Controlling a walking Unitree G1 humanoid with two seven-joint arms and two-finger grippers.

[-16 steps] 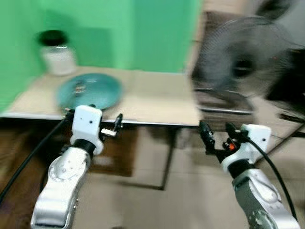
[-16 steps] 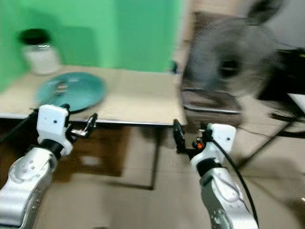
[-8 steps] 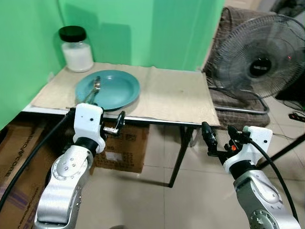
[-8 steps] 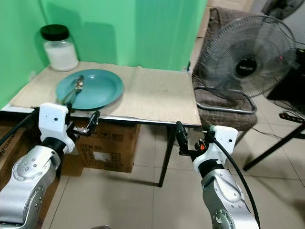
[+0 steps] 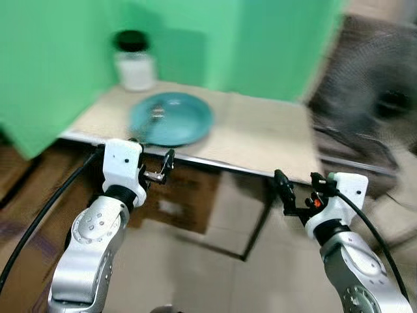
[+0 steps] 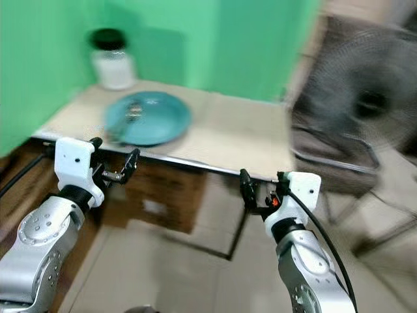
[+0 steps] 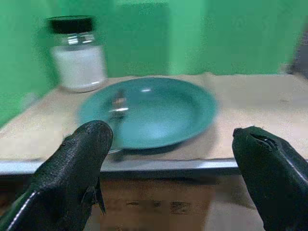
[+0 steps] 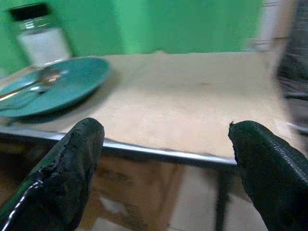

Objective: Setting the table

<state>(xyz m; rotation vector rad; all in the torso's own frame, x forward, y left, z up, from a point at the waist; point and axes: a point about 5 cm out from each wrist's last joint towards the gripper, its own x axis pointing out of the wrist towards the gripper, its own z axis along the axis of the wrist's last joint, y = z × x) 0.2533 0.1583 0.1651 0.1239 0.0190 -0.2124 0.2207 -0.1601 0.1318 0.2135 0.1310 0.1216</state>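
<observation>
Plate point(image 5: 172, 118), teal, sits on the table point(image 5: 260, 143) toward its left end, with a spoon point(image 7: 117, 103) lying in it and a white-filled jar point(image 5: 135, 61) just behind. Both arms are raised short of the table's near edge: the left gripper point(image 5: 161, 173) hangs just in front of the plate, fingers spread wide and empty; the right gripper point(image 5: 294, 195) hovers off the table's right front corner, also wide and holding nothing. The head views are smeared, so the robot looks to be moving. Risks from here, as I judge it: a reach made while blurred could clip the table edge, nudge the plate into the jar, or tip the spoon out.
</observation>
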